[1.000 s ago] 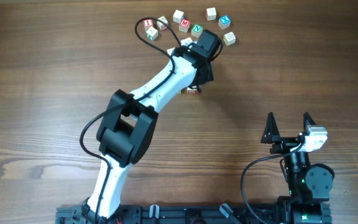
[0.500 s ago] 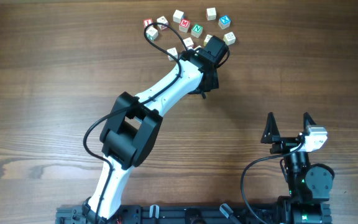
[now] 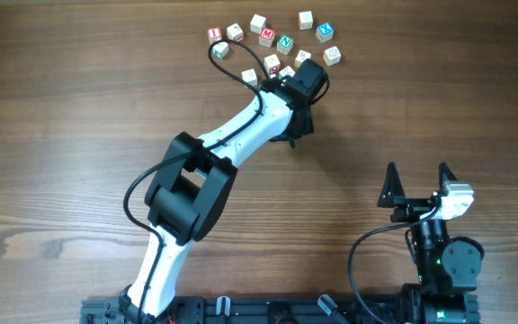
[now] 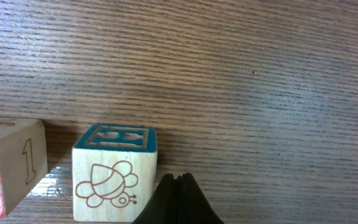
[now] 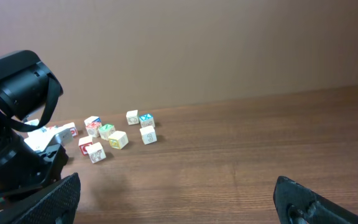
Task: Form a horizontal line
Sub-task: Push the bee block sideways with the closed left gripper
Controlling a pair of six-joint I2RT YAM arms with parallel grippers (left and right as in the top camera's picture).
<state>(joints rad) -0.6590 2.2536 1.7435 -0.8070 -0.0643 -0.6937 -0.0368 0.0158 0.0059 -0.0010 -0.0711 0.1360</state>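
My left gripper (image 4: 179,190) is shut with nothing in it, its tip low over the wood. Just left of it stands a pale cube (image 4: 114,177) with a teal-framed top and a bee drawing. Further left, a small gap away, is a turned cube (image 4: 14,162) with a "1" and a red face. From overhead both cubes and the fingers are hidden under my left arm (image 3: 272,99). The horizontal line is out of view. My right gripper (image 3: 418,184) (image 5: 179,205) stays open and empty near the front right.
Loose letter cubes lie scattered at the table's far edge, among them a red M cube (image 3: 267,36), a green N cube (image 3: 285,41) and a blue X cube (image 3: 325,31). The right wrist view shows this cluster (image 5: 118,139) far off. A black cable (image 3: 227,63) loops beside them.
My left arm has shifted slightly toward the front of the table. A small cube that showed beside its wrist a second ago is now hidden overhead. The right arm has not moved.
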